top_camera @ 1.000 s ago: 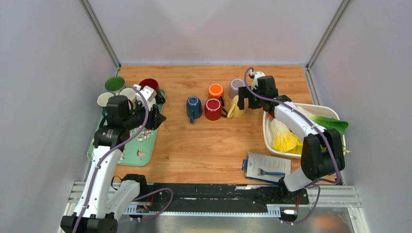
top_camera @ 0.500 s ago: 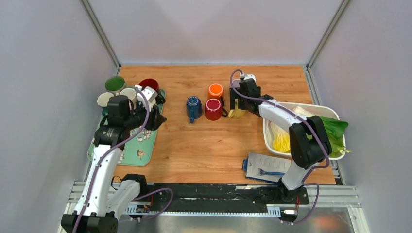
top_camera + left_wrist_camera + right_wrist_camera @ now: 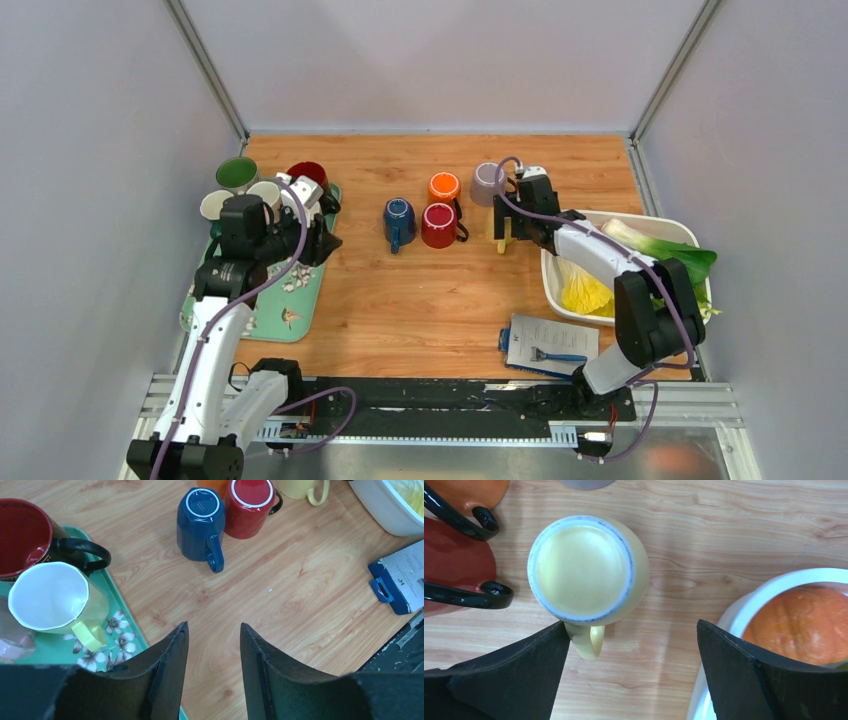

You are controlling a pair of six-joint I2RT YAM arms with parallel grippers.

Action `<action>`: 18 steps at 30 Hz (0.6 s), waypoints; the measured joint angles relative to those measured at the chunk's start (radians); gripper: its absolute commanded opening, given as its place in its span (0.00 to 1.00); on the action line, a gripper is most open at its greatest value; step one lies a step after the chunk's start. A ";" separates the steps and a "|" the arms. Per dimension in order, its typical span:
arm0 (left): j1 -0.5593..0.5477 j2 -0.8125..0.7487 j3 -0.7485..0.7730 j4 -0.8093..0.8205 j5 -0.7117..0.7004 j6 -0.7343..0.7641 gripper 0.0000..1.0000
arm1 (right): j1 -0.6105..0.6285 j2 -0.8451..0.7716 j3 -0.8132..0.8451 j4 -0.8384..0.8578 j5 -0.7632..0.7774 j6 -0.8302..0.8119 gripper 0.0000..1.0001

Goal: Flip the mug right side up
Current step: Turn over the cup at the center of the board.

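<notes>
Hovering over the yellow mug [image 3: 581, 567], the right gripper [image 3: 630, 630] has its jaws spread wide and holds nothing. One finger [image 3: 514, 670] sits just beside the handle [image 3: 586, 641], which points back toward the wrist; whether they touch I cannot tell.

The mug stands base up on the tabletop, toward the far edge and right of the middle. It lies between the red mug [image 3: 438, 224] and the white bin [image 3: 548, 270], near both. The orange mug [image 3: 444, 186], blue mug [image 3: 398, 220] and lilac mug [image 3: 486, 180] close by also stand base up.

At the left edge, the left gripper [image 3: 214, 635] hangs over the tray [image 3: 300, 310] with its jaws partly apart and nothing between them. The mugs on the tray stand mouth up.

As I judge it, the turn has not begun: the yellow mug is neither gripped nor lifted. Closing on it, raising it, flipping it and setting it down on its base are all left.
</notes>
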 measured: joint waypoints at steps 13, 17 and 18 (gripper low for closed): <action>0.003 0.015 -0.007 0.039 0.019 -0.027 0.49 | -0.054 -0.071 -0.106 0.074 -0.396 -0.129 0.83; 0.004 0.012 -0.011 0.042 0.023 -0.032 0.49 | -0.054 -0.071 -0.113 0.080 -0.377 -0.131 0.74; 0.005 0.010 -0.015 0.042 0.023 -0.034 0.48 | -0.054 -0.071 -0.113 0.086 -0.363 -0.130 0.74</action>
